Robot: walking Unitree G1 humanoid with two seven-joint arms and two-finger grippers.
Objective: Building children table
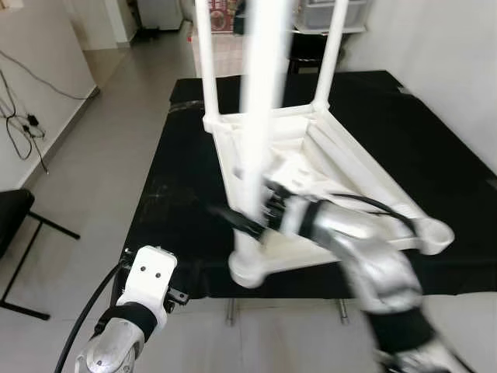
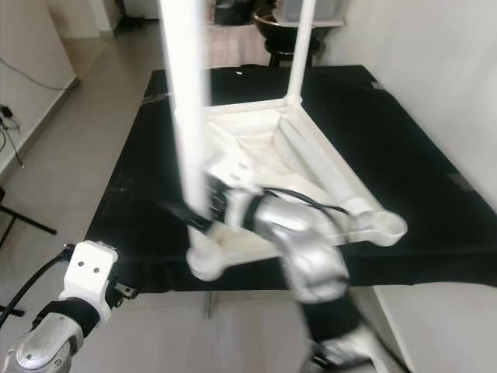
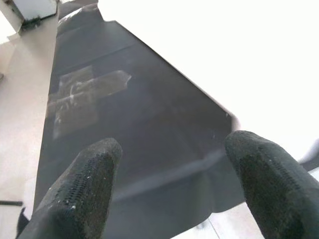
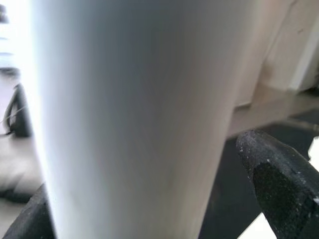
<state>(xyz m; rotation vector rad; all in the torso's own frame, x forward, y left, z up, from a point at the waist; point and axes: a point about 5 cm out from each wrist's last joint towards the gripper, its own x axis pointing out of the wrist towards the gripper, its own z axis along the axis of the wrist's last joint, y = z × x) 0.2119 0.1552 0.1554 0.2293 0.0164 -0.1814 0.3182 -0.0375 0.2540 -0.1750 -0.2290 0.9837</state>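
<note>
A white children table lies upside down on a black-covered worktop. Two far legs stand upright in its corners. The near white leg stands over the near-left corner socket, blurred. My right gripper is open at this leg low down, one black finger poking out to its left. In the right wrist view the leg sits between the fingers. My left gripper is open over the worktop's near-left edge, its white wrist low at the left.
The near-right table corner has an empty socket. A black stand and wall cables are on the left over tiled floor. A white wall runs along the right. Storage bins stand behind.
</note>
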